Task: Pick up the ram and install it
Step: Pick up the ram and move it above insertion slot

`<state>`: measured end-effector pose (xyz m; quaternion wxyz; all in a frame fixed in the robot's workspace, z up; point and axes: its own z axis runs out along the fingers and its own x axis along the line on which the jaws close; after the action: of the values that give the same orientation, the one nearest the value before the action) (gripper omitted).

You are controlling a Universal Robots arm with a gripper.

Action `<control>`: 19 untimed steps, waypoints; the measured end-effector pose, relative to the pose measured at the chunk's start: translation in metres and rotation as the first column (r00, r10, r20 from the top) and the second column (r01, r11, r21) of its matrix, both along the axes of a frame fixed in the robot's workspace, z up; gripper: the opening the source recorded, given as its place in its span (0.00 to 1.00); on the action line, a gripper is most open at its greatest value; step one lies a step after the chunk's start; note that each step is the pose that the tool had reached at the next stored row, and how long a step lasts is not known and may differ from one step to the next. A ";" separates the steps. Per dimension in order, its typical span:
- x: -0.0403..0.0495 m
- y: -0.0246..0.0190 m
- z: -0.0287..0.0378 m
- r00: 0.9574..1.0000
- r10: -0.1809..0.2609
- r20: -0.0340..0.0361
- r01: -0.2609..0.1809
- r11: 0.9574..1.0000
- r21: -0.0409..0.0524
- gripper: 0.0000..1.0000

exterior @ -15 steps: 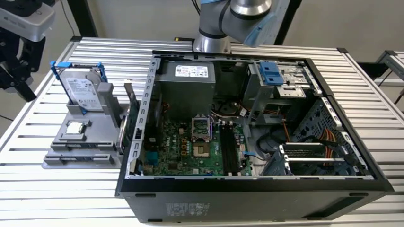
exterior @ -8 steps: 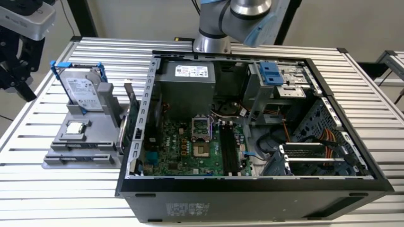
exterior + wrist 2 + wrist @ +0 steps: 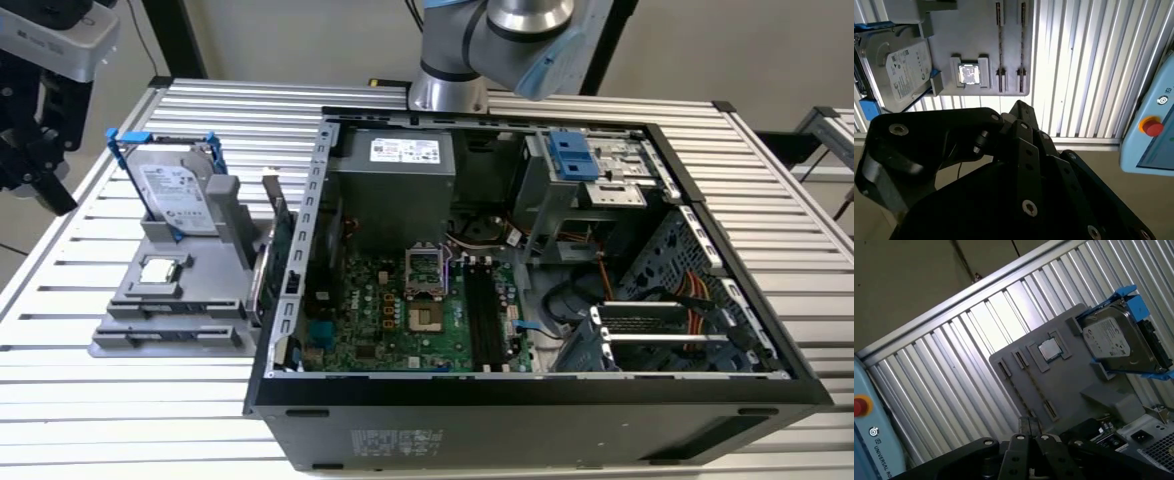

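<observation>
1. Table [image 3: 120, 420]: ribbed metal slats that carry everything else.
2. Case [image 3: 534, 392]: open and lying on its side in the middle of the exterior view. Its green board [image 3: 400, 320] is bare inside, with the memory slots [image 3: 483, 315] toward the board's 3 o'clock.
3. Arm [image 3: 487, 40]: rises at 12 o'clock, behind the case.
4. Holder [image 3: 160, 330]: a grey block, flat on the table at the case's 9 o'clock, just beside the case wall.
5. Claw [image 3: 1029, 426]: black and clenched, its tips together, grasping nothing. In the exterior view it hangs at 10 o'clock [image 3: 47, 185], by the table's edge, well apart from the holder and the case.
6. Drive [image 3: 174, 195]: silver, in a blue bracket, propped on edge at the holder's 12 o'clock end.
7. Ram [image 3: 278, 212]: seemingly the two thin dark sticks standing on edge in the long slots at the holder's 6 o'clock end. It sits at the chip's 6 o'clock, but is seen too edge-on to be sure. It is well apart from the claw.
8. Chip [image 3: 158, 270]: a small square lying flat in a pocket near the holder's middle, at the drive's 6 o'clock.
</observation>
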<state>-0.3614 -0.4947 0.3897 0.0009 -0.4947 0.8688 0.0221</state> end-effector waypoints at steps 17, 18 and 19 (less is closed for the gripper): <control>-0.0001 0.0001 0.0000 0.996 0.084 0.000 -0.084 0.996 0.000 0.00; 0.0000 0.0000 0.0000 0.996 0.089 0.000 -0.089 0.996 0.000 0.00; -0.0001 0.0000 0.0000 0.996 0.094 0.000 -0.094 0.996 0.000 0.00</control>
<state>-0.3615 -0.4947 0.3897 -0.0002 -0.5349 0.8446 0.0221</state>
